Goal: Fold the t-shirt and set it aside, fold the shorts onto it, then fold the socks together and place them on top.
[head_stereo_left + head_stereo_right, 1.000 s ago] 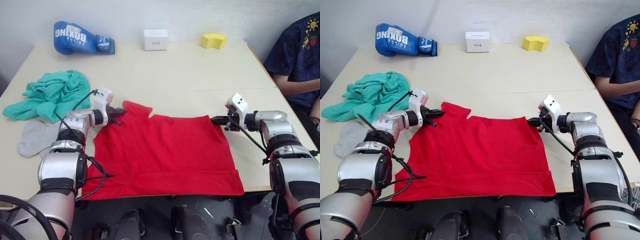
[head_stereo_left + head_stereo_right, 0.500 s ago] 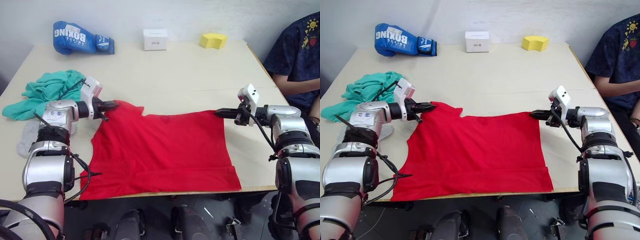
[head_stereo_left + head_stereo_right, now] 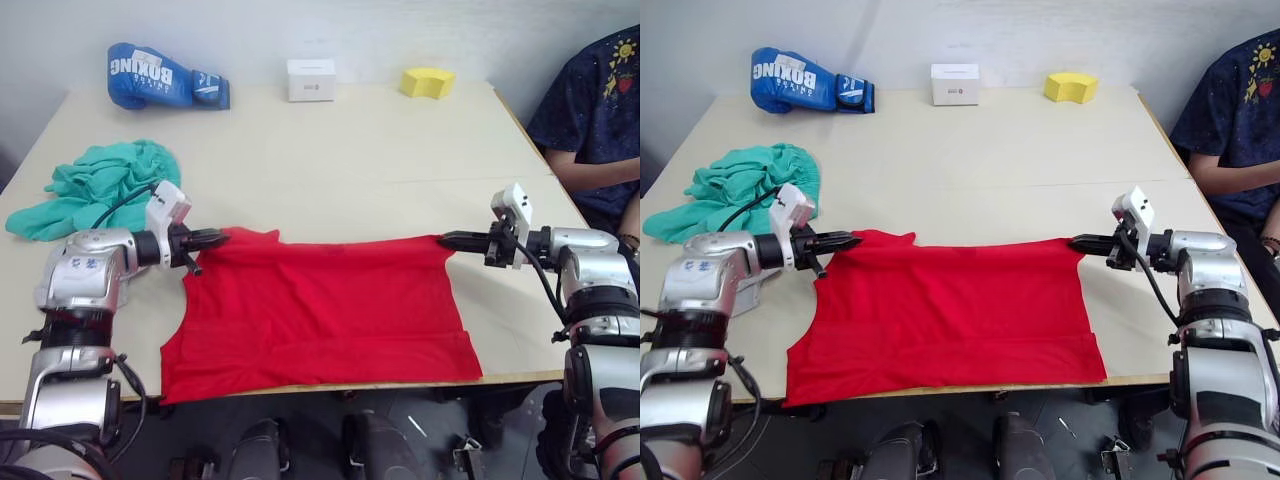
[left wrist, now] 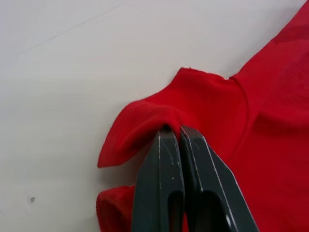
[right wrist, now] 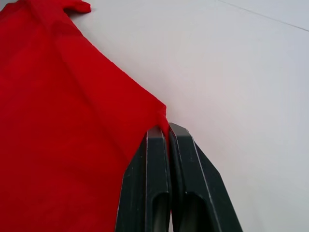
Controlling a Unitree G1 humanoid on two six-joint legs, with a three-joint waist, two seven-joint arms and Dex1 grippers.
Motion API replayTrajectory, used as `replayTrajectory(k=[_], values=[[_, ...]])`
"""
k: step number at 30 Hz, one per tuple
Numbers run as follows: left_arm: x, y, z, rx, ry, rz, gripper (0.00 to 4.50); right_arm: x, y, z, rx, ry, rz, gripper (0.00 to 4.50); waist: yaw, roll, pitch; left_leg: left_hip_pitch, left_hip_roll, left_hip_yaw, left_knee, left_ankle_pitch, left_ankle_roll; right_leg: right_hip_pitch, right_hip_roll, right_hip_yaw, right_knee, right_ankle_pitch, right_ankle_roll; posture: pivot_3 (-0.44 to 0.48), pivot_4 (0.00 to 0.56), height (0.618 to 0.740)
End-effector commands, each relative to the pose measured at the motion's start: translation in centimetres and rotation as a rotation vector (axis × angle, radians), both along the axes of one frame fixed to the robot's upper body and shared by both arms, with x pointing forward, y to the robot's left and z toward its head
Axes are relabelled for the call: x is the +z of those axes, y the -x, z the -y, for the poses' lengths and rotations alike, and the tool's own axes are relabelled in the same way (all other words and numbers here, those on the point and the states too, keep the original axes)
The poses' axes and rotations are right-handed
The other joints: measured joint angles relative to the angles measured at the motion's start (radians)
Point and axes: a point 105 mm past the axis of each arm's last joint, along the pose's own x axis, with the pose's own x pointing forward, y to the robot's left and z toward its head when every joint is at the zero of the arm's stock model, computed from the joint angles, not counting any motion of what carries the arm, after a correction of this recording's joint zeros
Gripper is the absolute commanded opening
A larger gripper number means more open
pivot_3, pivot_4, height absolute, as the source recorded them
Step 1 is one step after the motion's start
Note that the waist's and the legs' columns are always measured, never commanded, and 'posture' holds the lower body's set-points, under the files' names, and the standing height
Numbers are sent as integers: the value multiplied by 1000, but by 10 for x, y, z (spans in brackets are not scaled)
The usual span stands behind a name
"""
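Observation:
The red t-shirt [image 3: 320, 305] lies spread flat at the table's near edge, its far edge stretched in a straight line between my two grippers. My left gripper [image 3: 215, 238] is shut on the shirt's far-left corner [image 4: 159, 113]. On the opposite side my right gripper [image 3: 450, 239] is shut on the far-right corner [image 5: 157, 113]. The teal shorts [image 3: 105, 185] lie crumpled at the table's left. Beside my left forearm a grey sock [image 3: 758, 280] peeks out, mostly hidden by the arm.
A blue boxing glove [image 3: 160, 75], a white box [image 3: 310, 78] and a yellow sponge [image 3: 427, 80] sit along the table's far edge. A person in a dark shirt [image 3: 595, 110] sits at the right. The shirt's hem hangs near the table's front edge [image 3: 500, 380].
Both grippers have moved outward and toward me, pulling the shirt's far edge taut and straight. The loose fold at the left corner still sticks out.

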Motion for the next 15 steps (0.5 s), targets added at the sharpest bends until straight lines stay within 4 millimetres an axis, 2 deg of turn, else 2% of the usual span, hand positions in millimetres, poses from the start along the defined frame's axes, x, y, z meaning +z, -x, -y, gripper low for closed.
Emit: replayTrajectory(k=[1, 5, 9, 14, 15], values=[[10, 10, -5, 31, -2, 38, 34, 8, 4, 7, -22, 2, 44, 0, 2, 0, 0, 0, 0, 0, 0, 0, 0, 0, 0, 0, 0, 0, 0, 0, 150, 740], [-10, 18, -10, 78, -45, 20, 34, -11, 12, 4, -22, 24, 30, 0, 3, 0, 0, 0, 0, 0, 0, 0, 0, 0, -1, 0, 0, 0, 0, 0, 150, 740], [-19, 21, -9, 81, -14, -2, 34, -20, 13, 1, -45, 40, 50, 0, 3, 0, 0, 0, 0, -1, -1, 0, 0, 0, -1, 0, 0, 0, 0, 0, 150, 740], [-10, 24, -8, 27, 13, -56, 1266, -21, 13, 2, -75, 48, 74, 0, 2, 0, 0, 0, 0, -1, -2, 0, 0, 0, -1, 0, -1, 0, 0, 0, 150, 740], [-8, 25, -10, 24, 19, -78, 1603, -19, 15, 1, -67, 47, 75, 430, 2, 0, 0, 0, 0, -1, -2, 0, 0, 0, -1, 0, -1, 0, 0, 0, 150, 740]])
